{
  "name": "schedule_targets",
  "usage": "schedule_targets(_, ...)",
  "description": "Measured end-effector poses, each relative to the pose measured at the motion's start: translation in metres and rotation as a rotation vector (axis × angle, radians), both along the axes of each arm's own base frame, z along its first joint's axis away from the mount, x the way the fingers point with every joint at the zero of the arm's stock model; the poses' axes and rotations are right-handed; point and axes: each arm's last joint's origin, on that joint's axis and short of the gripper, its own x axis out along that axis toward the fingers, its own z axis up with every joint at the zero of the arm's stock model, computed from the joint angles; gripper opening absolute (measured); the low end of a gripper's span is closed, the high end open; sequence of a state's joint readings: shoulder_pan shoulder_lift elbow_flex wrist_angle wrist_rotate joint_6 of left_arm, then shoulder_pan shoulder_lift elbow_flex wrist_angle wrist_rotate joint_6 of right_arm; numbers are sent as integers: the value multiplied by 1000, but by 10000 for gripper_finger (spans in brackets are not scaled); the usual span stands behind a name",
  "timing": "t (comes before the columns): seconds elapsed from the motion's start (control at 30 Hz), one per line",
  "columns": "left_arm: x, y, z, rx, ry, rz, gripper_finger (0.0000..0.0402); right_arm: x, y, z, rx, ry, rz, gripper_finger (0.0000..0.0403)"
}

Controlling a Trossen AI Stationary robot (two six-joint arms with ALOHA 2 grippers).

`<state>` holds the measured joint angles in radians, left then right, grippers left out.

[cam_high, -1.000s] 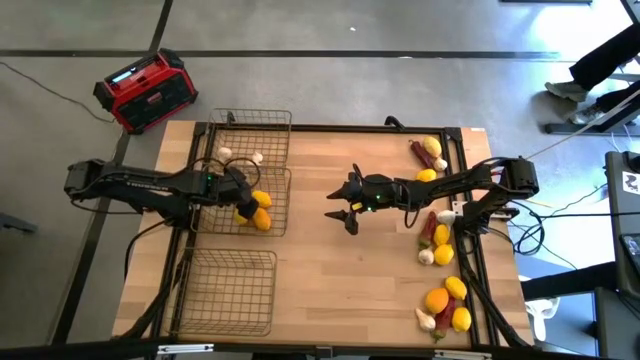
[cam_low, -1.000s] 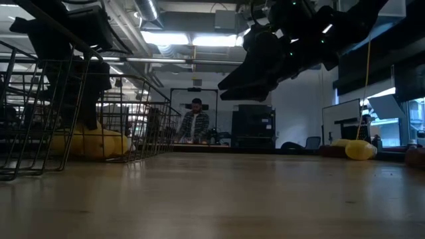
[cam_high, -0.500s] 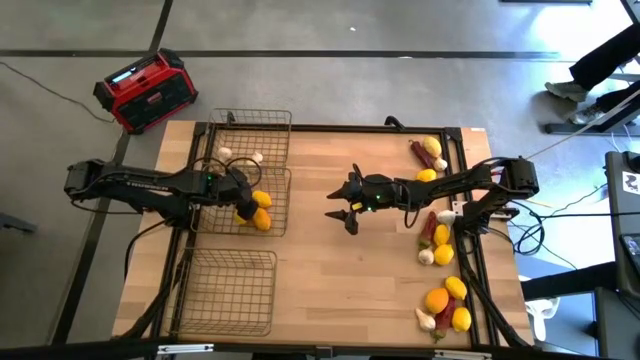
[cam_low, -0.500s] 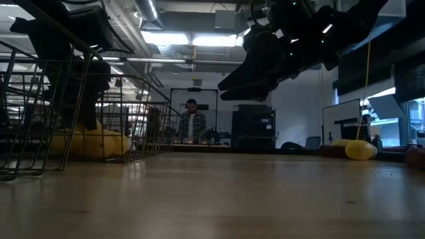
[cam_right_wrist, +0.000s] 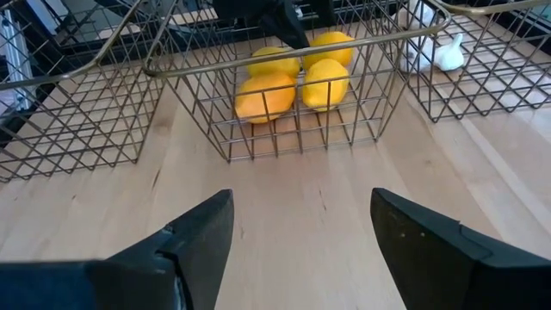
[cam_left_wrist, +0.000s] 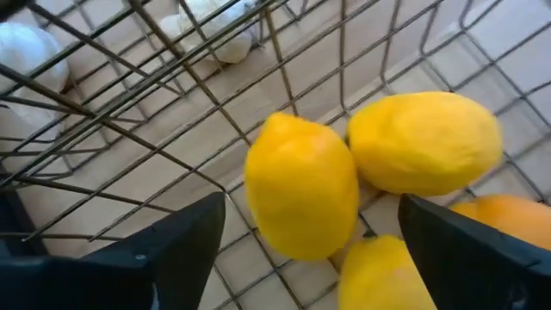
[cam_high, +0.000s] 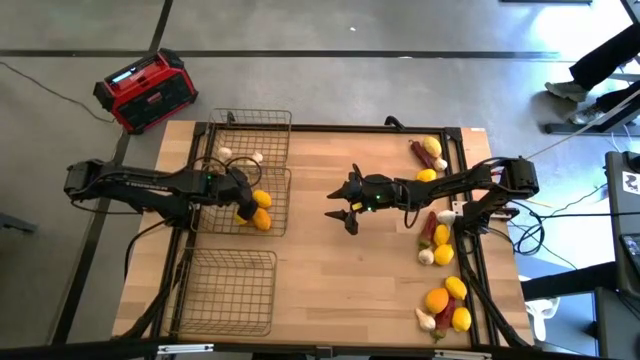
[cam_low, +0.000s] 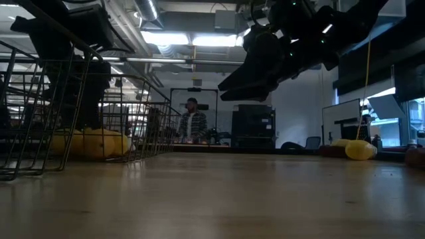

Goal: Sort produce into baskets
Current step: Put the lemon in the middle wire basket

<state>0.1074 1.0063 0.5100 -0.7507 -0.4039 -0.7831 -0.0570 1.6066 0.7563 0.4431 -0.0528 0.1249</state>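
Left gripper (cam_high: 243, 196) hangs inside the middle wire-mesh basket (cam_high: 280, 215) on the table's left side, its two dark fingers (cam_left_wrist: 164, 250) spread wide on either side of a yellow lemon (cam_left_wrist: 301, 185) that lies on the mesh floor; the fingers do not touch it. Just beside that lemon rest a second yellow lemon (cam_left_wrist: 424, 142), a third below it (cam_left_wrist: 383, 275) and an orange round citrus (cam_left_wrist: 504, 220), all bunched together at the right end of this basket. Whitish garlic bulbs (cam_high: 240, 156) sit in the far wire-mesh basket (cam_high: 275, 120), which stands just beyond the middle one. A near wire-mesh basket (cam_high: 232, 290) stands at the table's left front.

Right gripper (cam_high: 343, 209) hovers above the bare middle of the light wooden table (cam_high: 340, 280), its dark fingers (cam_right_wrist: 194, 245) parted wide with nothing between them, pointing toward the basket of lemons.

Along the table's right edge lies the unsorted produce: lemons, garlic and long red chili peppers (cam_high: 428, 228) in a loose line, with an orange citrus (cam_high: 436, 300) near the front corner. A red-and-black box (cam_high: 145, 90) stands on the floor beyond the far left corner. A person (cam_low: 192, 124) stands in the room well behind the table.
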Motion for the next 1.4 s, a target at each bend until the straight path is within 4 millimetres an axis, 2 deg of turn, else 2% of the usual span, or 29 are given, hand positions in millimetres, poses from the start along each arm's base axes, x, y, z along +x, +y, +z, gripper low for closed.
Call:
schedule_targets(0.23, 8, -2, 16, -29, -52, -65, 347, -3, -1, 5, -11, 5, -22, 269)
schedule_targets(0.37, 12, -5, 25, -27, -79, -95, 347, -16, -3, 15, -56, 66, -87, 269)
schedule_targets(0.67, 16, -14, 51, -17, -195, -149, 347, -71, -8, 45, -231, 304, -307, 269)
schedule_targets(0.83, 19, -17, 61, -11, -266, -172, 347, -103, -15, 57, -291, 396, -524, 269)
schedule_targets(1.1, 35, -22, 76, 57, -460, -268, 347, -141, -52, 50, -129, 562, -904, 269)
schedule_targets(1.4, 42, -22, 85, 109, -551, -312, 347, -155, -83, 31, 56, 725, -1072, 269)
